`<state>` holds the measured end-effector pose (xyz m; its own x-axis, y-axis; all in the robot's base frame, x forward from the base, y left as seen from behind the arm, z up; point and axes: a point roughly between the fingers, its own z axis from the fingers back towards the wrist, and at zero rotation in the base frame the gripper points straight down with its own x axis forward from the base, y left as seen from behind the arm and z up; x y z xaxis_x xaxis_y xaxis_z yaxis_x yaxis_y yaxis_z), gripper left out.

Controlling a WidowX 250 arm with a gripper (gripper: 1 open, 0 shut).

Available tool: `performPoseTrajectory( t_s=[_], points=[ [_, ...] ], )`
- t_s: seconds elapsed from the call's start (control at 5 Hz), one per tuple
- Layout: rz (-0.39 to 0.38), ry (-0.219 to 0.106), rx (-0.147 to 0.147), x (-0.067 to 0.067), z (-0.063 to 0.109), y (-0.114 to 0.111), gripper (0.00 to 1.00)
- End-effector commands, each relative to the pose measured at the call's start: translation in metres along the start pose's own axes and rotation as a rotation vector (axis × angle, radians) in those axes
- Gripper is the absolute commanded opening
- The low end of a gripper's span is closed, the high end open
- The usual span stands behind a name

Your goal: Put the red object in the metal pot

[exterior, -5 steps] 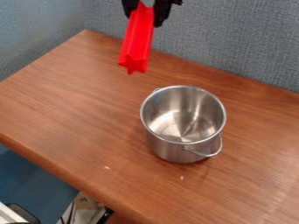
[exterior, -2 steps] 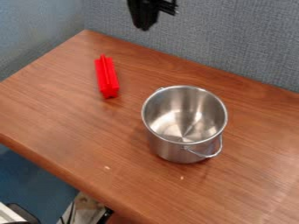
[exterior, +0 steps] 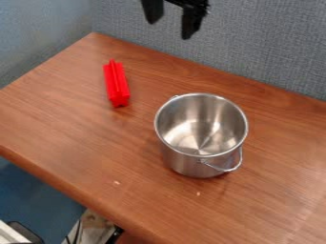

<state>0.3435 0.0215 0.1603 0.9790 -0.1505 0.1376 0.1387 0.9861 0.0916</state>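
The red object point(exterior: 117, 83), a long ridged block, lies flat on the wooden table point(exterior: 76, 124), left of the metal pot point(exterior: 201, 132). The shiny round pot stands upright near the table's middle, with nothing inside it and a small handle toward the front. My gripper point(exterior: 173, 17) hangs at the top edge of the view, above the table's far edge, high over both things. Its two dark fingers stand apart, open, and hold nothing.
A blue-grey wall point(exterior: 274, 43) runs behind the table. The table's front-left edge point(exterior: 51, 176) drops off to the floor below.
A second ago the red object hung from the gripper above the table. It has dropped and now lies flat on the table left of the pot. The fingers have spread apart.
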Motion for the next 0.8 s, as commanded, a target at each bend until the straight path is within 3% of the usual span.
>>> performPoseTrajectory(
  t_s=[0.0, 0.2, 0.4, 0.6],
  points=[
    [0.162, 0.003, 0.037, -0.001, 0.004, 0.039, 1.00],
    [0.326, 0.057, 0.075, -0.013, -0.005, 0.082, 0.00],
    [0.363, 0.087, 0.051, -0.022, -0.008, 0.101, 1.00],
    [0.342, 0.120, 0.026, -0.020, -0.017, 0.099, 1.00]
  ],
)
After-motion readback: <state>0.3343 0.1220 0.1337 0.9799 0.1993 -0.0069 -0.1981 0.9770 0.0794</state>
